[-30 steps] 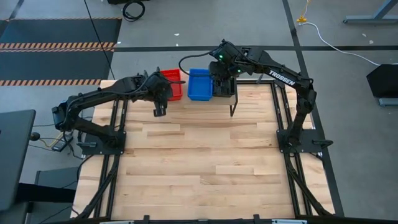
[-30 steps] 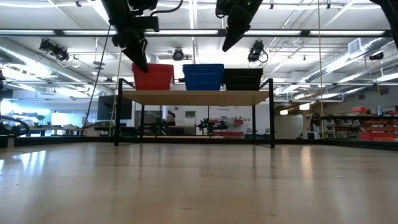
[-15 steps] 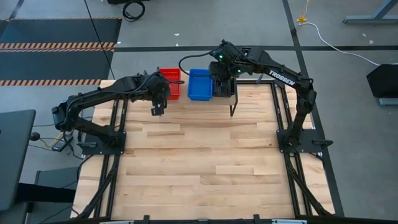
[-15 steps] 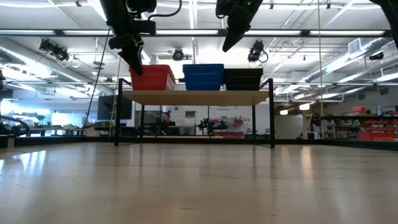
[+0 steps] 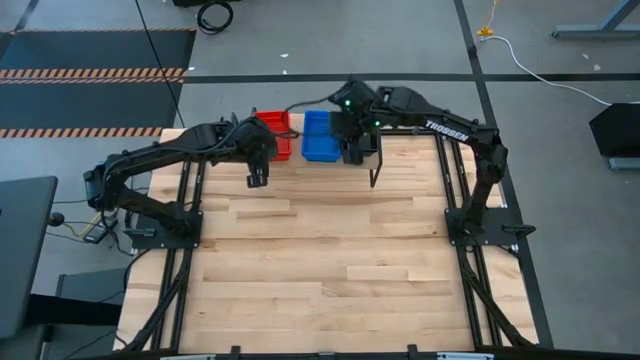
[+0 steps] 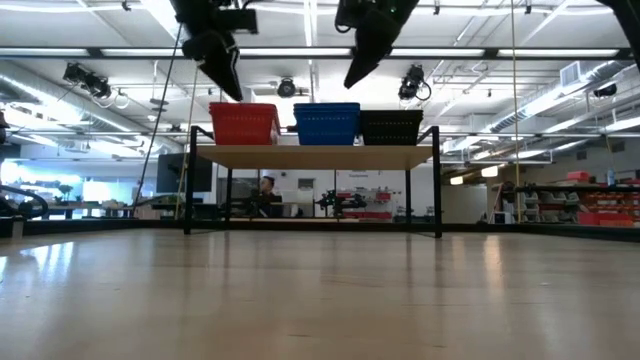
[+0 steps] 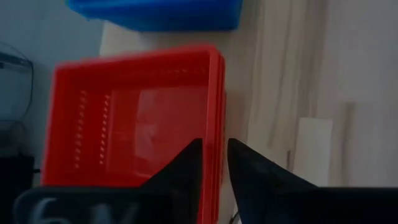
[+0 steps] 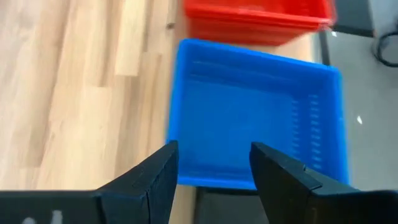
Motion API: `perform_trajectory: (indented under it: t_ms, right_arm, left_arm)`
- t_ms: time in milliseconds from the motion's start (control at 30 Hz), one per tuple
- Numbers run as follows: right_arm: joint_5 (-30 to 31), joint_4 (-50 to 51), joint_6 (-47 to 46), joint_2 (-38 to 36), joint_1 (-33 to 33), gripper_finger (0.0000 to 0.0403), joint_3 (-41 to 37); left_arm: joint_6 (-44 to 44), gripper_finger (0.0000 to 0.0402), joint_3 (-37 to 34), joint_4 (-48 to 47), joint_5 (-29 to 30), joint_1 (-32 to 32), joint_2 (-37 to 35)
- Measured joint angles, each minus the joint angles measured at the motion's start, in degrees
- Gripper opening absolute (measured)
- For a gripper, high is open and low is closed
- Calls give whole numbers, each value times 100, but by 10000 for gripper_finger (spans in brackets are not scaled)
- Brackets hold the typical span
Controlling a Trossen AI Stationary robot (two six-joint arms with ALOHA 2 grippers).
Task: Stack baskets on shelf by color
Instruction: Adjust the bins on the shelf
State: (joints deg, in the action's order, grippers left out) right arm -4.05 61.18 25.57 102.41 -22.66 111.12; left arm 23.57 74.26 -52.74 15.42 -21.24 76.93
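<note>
Baskets all parked on the shelf, looks basically wrapped up

Red stack (image 6: 243,123), blue stack (image 6: 326,123), black stack (image 6: 391,127) sit along the shelf (image 6: 310,155); left fingers (image 7: 186,165) narrowly parted, empty above red, right fingers (image 8: 158,168) spread over blue. Next I'd just back off.
</note>
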Motion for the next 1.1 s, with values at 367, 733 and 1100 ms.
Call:
perform_trajectory:
  t_ms: [367,733,1100]
  right_arm:
    - [140,-572,-50,206,343,237,-141]
    - [470,-630,-164,820,359,242,-145]
    - [104,-768,-11,820,331,179,-145]
  left_arm:
    - [-40,84,319,-162,-116,-7,-25]
    - [-62,82,316,-402,-210,-19,-4]
    - [-100,74,316,-417,-212,-14,-4]
